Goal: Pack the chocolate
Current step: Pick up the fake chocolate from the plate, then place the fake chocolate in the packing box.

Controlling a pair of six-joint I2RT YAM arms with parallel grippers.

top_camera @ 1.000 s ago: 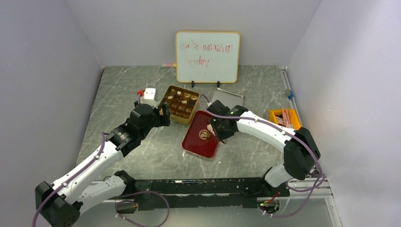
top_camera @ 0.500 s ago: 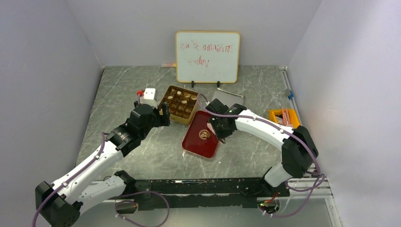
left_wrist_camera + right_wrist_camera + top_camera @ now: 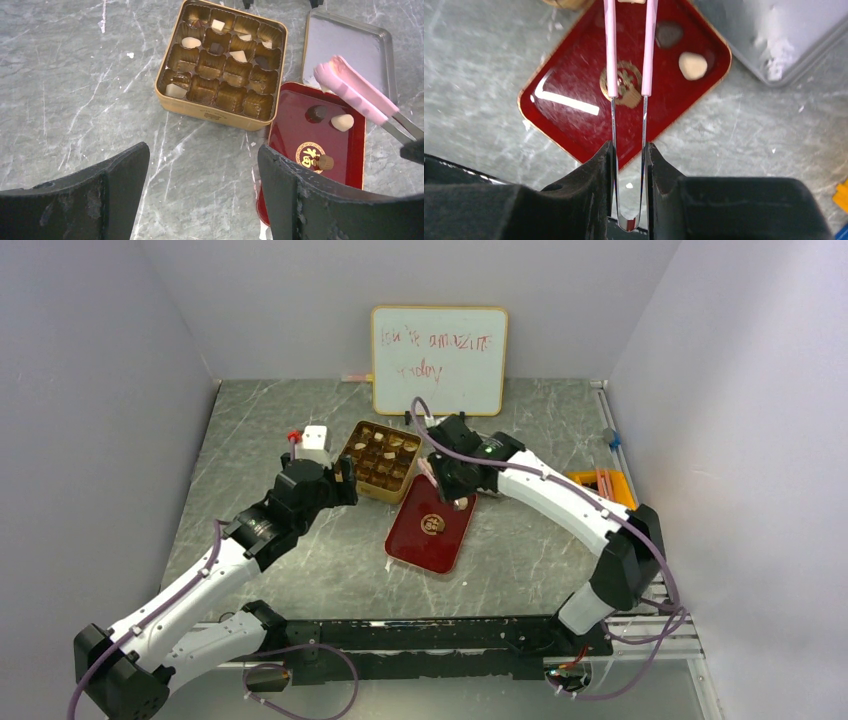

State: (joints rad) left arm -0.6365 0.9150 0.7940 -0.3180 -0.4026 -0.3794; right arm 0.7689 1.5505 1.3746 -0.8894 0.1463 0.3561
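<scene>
Chocolate at the tips: a cream bit seems pinched between the tweezers [image 3: 610,50]; the frame edge cuts it off, so this is unconfirmed.
Right end effector [image 3: 629,155]: clenched on the tweezers' metal shanks, with the tips over the red tray's [image 3: 300,130] far edge, near the tin [image 3: 220,112].
Left end effector [image 3: 202,160]: released, empty, above the surface [image 3: 75,100] just short of the tin.
Loose chocolate: dark piece [image 3: 316,112], cream piece [image 3: 342,122] and brown piece [image 3: 326,162] on the tray; a few more in tin cups.
Handling: judged light, rigid, smooth and easily scuffed; rounded pieces are likely to roll or squirt out.
Hold: across the widest middle, with a gentle pinch.
</scene>
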